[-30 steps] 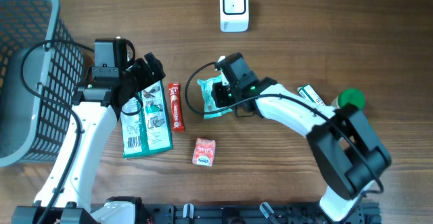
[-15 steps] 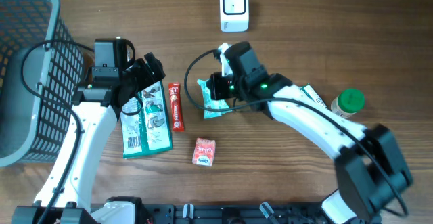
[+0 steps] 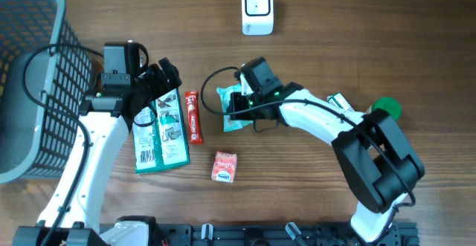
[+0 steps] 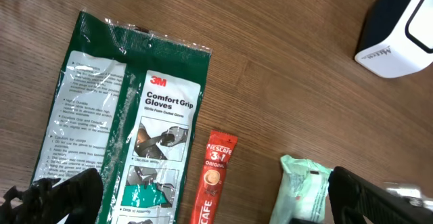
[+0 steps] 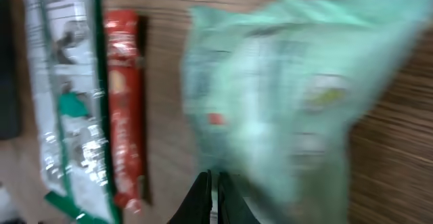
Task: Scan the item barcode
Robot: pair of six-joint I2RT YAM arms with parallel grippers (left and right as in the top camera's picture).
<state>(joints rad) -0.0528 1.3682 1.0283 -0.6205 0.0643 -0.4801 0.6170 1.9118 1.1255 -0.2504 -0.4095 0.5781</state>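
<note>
A mint green packet (image 3: pixel 230 106) lies on the wooden table just right of centre. My right gripper (image 3: pixel 239 103) is shut, its thin black fingertips (image 5: pixel 203 190) pinched together on the edge of that packet (image 5: pixel 291 95), which is blurred in the right wrist view. The white barcode scanner (image 3: pixel 257 8) stands at the back centre and also shows in the left wrist view as a scanner (image 4: pixel 399 34) at the upper right. My left gripper (image 3: pixel 160 90) hovers open over the top of a green glove pack (image 3: pixel 160 134), holding nothing.
A red coffee stick (image 3: pixel 193 117) lies between the glove pack and the mint packet. In front of them sits a small pink packet (image 3: pixel 224 166). At the right are a green-capped bottle (image 3: pixel 387 108) and a small white-green box (image 3: pixel 342 103). A grey basket (image 3: pixel 30 82) fills the left side.
My right gripper has shut on the mint packet's edge. Its wrist swung toward the back of the table, then came back down. The left arm has not moved.
</note>
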